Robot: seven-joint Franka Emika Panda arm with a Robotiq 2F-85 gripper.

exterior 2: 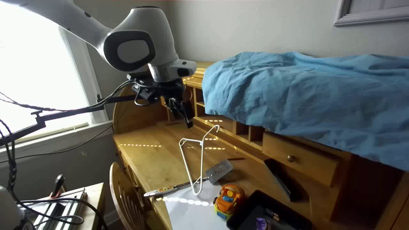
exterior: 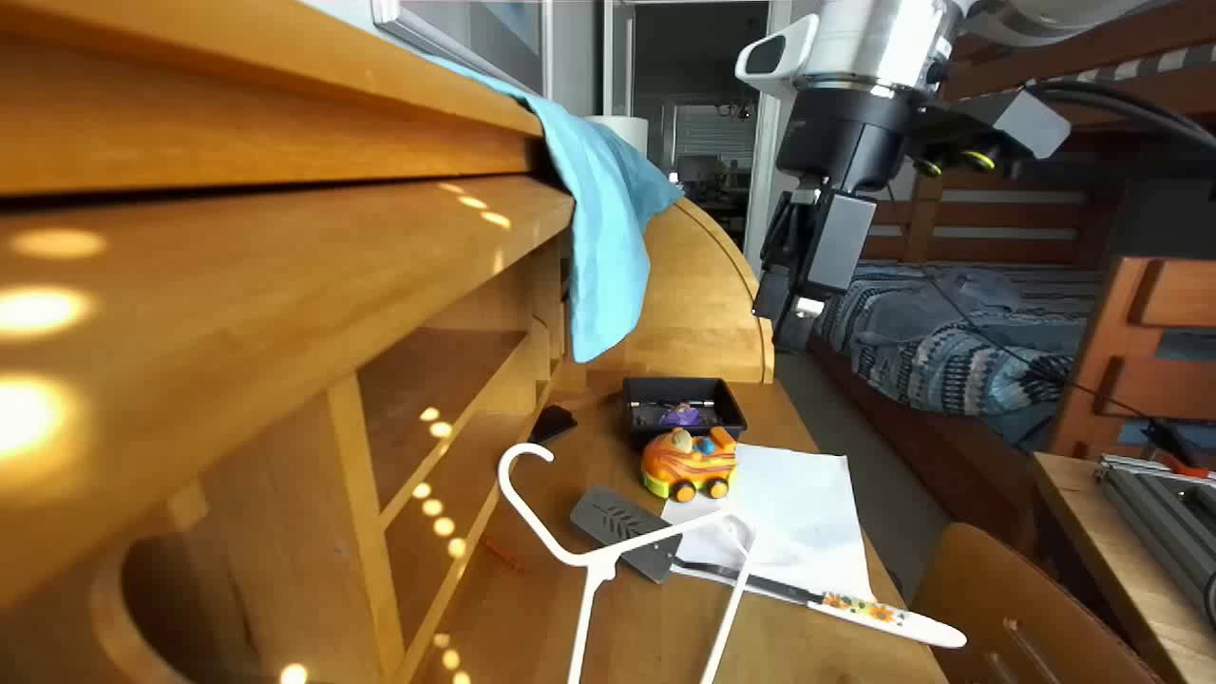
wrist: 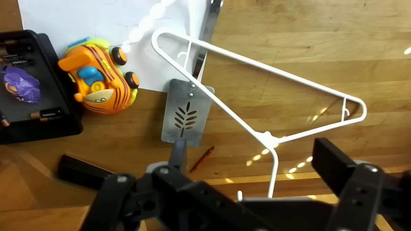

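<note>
Saw nearest in the wrist view the gripper (wrist: 252, 149), spread wide, grasping nothing. Found, leftmost, the tray (wrist: 53, 64) with the toy (wrist: 101, 80) just beside, next the spatula (wrist: 184, 96), then the hanger (wrist: 268, 140), resting on the desk (wrist: 305, 38) with one arm crossing over the spatula and the hook (wrist: 275, 166) reaching towards the shelf (wrist: 306, 186) (could not tell whether touching). Judged the hanger light, fairly stiff and slick, likely plastic, apt to pivot when pinched off-centre; favoured a hold at the neck (wrist: 264, 138). Reckoned on little room past the hook because of the shelf edge. Judged room better rightward, away from toy and tray.
</note>
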